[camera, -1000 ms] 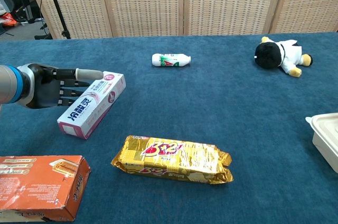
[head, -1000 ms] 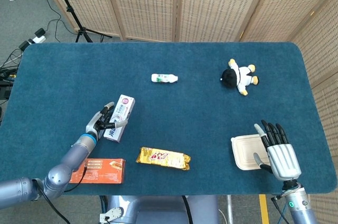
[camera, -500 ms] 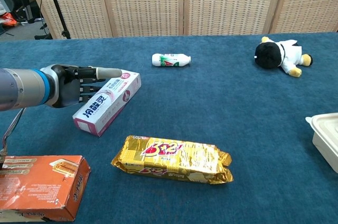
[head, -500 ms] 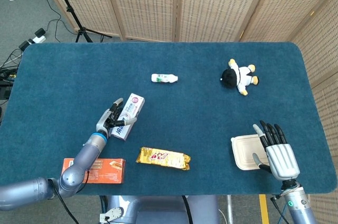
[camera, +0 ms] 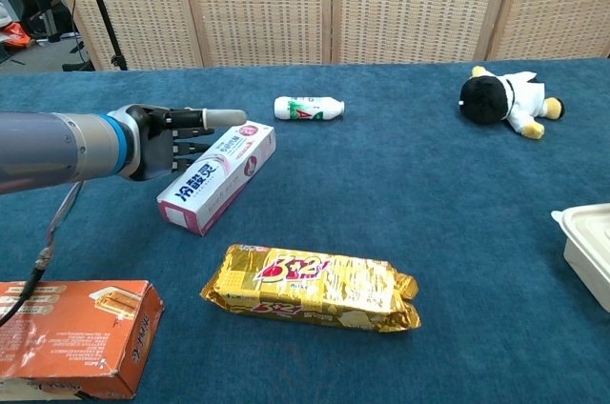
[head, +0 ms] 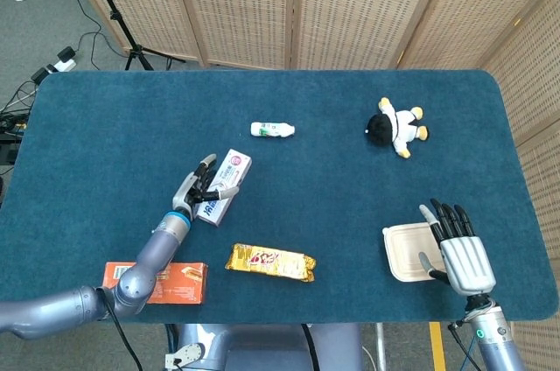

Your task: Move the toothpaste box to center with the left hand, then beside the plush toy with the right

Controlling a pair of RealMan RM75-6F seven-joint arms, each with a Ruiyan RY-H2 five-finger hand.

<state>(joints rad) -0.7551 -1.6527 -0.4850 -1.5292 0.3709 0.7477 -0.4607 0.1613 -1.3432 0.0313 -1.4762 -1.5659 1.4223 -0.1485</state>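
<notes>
The white and pink toothpaste box point(head: 225, 184) point(camera: 217, 177) lies on the blue table, left of its middle. My left hand point(head: 199, 185) point(camera: 172, 139) is open and pushes against the box's left side. The plush toy point(head: 396, 126) point(camera: 503, 99), black-haired in white clothes, lies at the far right. My right hand point(head: 460, 248) rests with fingers spread at the front right, beside a white food container point(head: 408, 253), holding nothing; the chest view does not show this hand.
A small white bottle point(head: 272, 129) point(camera: 308, 108) lies on its side behind the box. A gold biscuit pack point(head: 270, 262) point(camera: 311, 287) lies in front of it. An orange carton point(head: 162, 283) point(camera: 69, 335) sits at the front left edge. Wicker screens stand behind the table.
My left hand has pushed the toothpaste box to the right and slightly away from me, toward the table's middle. The right hand has not moved.
</notes>
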